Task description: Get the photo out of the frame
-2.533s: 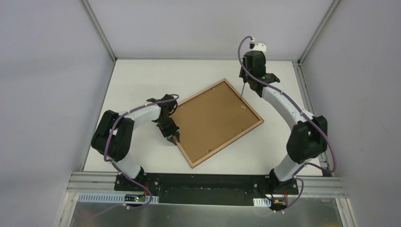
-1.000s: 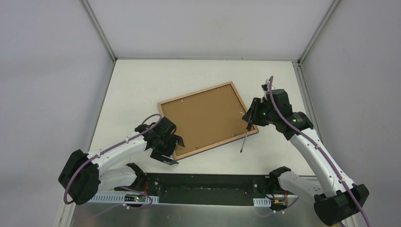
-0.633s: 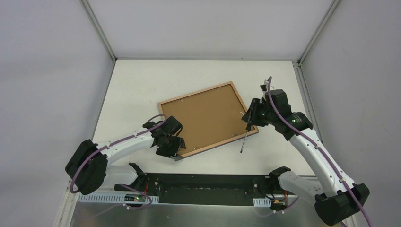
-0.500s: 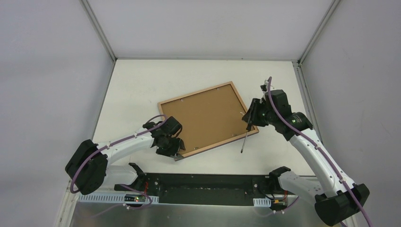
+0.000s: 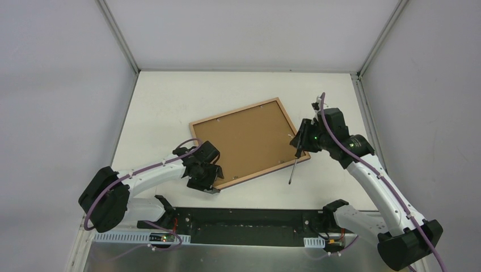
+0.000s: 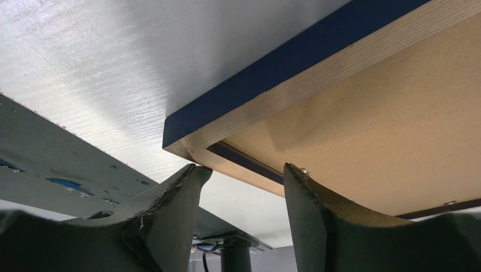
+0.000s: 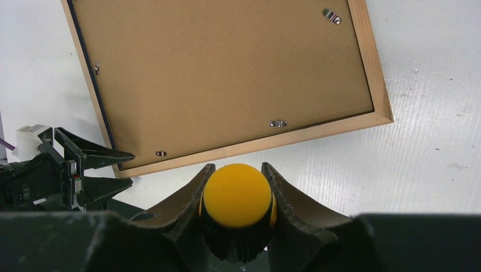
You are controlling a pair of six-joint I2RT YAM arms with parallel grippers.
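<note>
White surface [image 5: 164, 102], matte. The frame [image 5: 283, 113] lies on it near the centre, back up: brown panel [image 5: 249, 141] showing, small metal clips [image 7: 278, 123] along its edges. It sits skewed to the surface edges, one corner close to the near edge.

Thin rect. picture frame [image 5: 249, 141]: dark-blue outer edge, pale striped-grain wood rim, plain brown fibreboard back. White flat bench [image 5: 164, 107]. Round-knobbed screwdriver [image 7: 237, 195]: yellow-orange knob, black ribbed collar. My L hand [image 6: 244, 167], R hand [image 7: 237, 170]: dark grey.
</note>
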